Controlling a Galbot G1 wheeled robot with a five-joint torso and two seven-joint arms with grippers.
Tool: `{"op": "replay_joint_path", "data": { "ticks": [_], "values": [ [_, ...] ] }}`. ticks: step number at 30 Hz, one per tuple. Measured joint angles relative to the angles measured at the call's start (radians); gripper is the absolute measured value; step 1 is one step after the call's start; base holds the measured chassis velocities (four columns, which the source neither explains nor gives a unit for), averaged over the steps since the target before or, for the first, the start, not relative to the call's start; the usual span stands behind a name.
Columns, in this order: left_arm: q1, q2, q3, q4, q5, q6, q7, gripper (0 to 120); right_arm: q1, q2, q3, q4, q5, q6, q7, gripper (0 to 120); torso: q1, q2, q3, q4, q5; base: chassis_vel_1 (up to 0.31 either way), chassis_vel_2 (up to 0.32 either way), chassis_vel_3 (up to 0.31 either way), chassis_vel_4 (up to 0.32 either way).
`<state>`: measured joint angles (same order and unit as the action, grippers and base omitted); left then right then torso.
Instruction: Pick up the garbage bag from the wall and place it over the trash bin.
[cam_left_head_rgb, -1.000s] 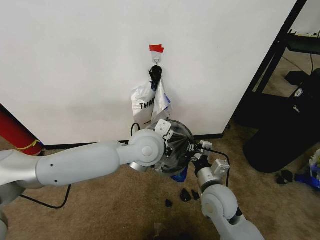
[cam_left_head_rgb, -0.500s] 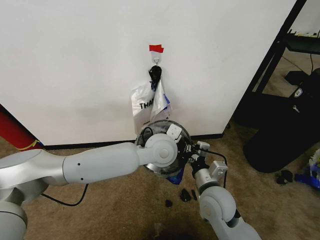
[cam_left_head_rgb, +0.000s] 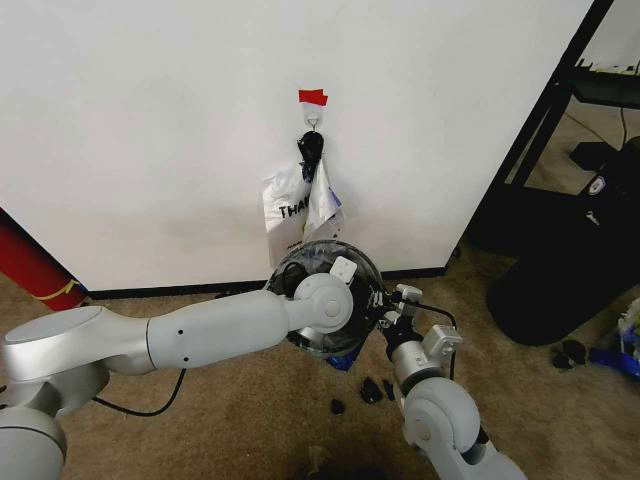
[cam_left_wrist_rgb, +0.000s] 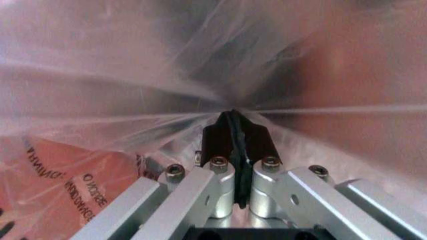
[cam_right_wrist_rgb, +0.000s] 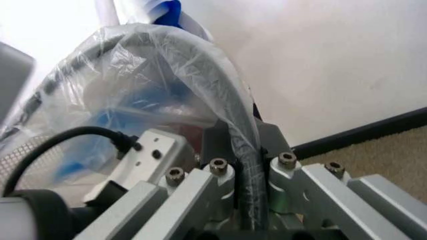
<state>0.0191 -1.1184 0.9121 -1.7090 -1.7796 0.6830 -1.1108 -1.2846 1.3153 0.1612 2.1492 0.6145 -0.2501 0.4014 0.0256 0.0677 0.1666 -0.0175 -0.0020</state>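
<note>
Compared with a moment ago, the left arm has reached down into the trash bin (cam_left_head_rgb: 325, 345), below the wall (cam_left_head_rgb: 150, 120). The garbage bag (cam_right_wrist_rgb: 160, 85) is stretched over the bin's rim. The left gripper (cam_left_wrist_rgb: 235, 145) pinches bag film inside; the right gripper (cam_right_wrist_rgb: 243, 165) clamps rim and plastic.

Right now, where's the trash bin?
Head view: the trash bin stands on the carpet at the wall, directly under the hook, with the left pincer inside it and the right pincer at its right rim.
</note>
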Motion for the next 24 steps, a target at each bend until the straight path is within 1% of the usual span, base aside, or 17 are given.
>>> {"op": "replay_joint_path", "data": {
  "ticks": [6,18,22,24],
  "values": [
    [0.007,0.001,0.005,0.014,0.016,-0.001,0.010,0,-0.003,0.010,-0.006,0.008,0.006,-0.005,0.001,1,0.000,0.000,0.000,0.0000,0.0000,0.000,0.000,0.000,0.000],
    [0.034,-0.020,0.010,0.088,0.056,-0.003,0.034,0,-0.011,0.006,-0.009,0.030,0.036,-0.019,0.009,1,0.000,0.000,0.000,0.0001,0.0000,0.000,0.000,0.000,0.000],
    [0.036,-0.015,0.010,0.090,0.062,-0.003,0.040,0,-0.012,0.008,-0.009,0.029,0.037,-0.019,0.011,1,0.000,0.000,0.000,-0.0002,0.0000,0.000,0.000,0.000,0.000],
    [0.037,-0.004,0.010,0.074,0.065,-0.003,0.041,0,-0.010,0.011,-0.009,0.020,0.037,-0.019,0.011,1,0.000,0.000,0.000,-0.0001,0.0000,0.000,0.000,0.000,0.000]
  ]
}}
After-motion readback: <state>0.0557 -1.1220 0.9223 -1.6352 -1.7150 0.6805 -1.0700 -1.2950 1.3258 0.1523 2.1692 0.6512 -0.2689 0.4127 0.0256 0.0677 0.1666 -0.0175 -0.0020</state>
